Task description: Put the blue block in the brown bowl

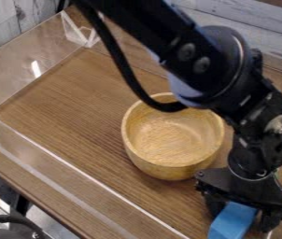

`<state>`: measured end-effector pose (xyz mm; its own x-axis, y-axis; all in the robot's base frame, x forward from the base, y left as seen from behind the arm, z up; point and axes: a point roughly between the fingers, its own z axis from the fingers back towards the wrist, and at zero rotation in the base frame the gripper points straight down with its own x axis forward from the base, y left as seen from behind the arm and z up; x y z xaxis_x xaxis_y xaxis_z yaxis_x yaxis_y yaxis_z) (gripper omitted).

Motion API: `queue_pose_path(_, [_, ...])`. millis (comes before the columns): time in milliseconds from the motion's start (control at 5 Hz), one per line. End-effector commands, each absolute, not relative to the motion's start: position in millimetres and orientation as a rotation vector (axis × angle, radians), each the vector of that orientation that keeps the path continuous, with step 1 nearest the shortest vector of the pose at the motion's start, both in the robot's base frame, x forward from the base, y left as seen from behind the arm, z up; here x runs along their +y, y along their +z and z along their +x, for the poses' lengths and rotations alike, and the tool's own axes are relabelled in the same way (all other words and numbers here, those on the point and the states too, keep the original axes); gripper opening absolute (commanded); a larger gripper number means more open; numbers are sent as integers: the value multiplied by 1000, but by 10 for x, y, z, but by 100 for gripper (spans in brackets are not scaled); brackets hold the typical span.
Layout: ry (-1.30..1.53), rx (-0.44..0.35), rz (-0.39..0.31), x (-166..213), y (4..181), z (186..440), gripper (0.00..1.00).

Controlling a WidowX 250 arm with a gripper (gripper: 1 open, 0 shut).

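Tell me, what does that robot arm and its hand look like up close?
The arm is mostly glossy black, built of thick rounded segments joined by bulbous joints, with a black cable looping along it. Its hand is black too: a flat crossbar carrying two short, stubby fingers. No markings are legible.

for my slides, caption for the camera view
Open gripper straddles the blue block beside the empty brown bowl.

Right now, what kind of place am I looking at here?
Probably a robot test bench in a lab: a wood-grain table fenced by clear plastic walls, with a black arm working over a brown bowl and blue block.
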<state>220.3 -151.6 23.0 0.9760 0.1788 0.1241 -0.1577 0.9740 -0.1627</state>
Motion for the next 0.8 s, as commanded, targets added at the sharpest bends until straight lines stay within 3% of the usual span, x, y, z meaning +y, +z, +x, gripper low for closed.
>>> queue_pose_path(0, [169,-156,-178,-1570,312,2254,0])
queue_pose_path(600, [175,-144,-196,-1575,381,2265,0])
